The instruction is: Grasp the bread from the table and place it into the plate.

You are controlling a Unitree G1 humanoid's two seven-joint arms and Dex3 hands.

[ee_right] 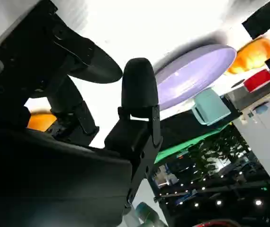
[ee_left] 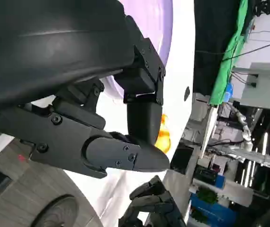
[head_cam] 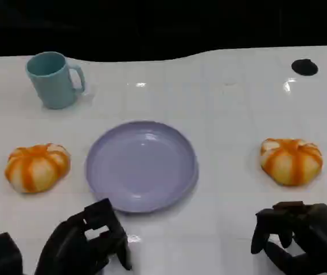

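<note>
Two orange-and-white striped bread rolls lie on the white table, one (head_cam: 37, 166) left of the plate and one (head_cam: 291, 161) to its right. The empty lilac plate (head_cam: 141, 166) sits between them. My left hand (head_cam: 89, 240) hovers near the table's front edge, just below the plate, holding nothing. My right hand (head_cam: 301, 236) hangs in front of the right roll, fingers closed and empty. The left wrist view has the left hand's fingers (ee_left: 125, 156), the plate (ee_left: 159, 19) and a sliver of bread (ee_left: 164, 135). In the right wrist view, the plate (ee_right: 196, 71) and both rolls (ee_right: 253, 54) (ee_right: 40, 120) lie beyond the fingers (ee_right: 139, 90).
A teal mug (head_cam: 54, 79) stands at the back left, handle to the right. A small black round mark (head_cam: 304, 67) sits at the back right. The table's far edge runs along a dark background. Bare table lies between each roll and the plate.
</note>
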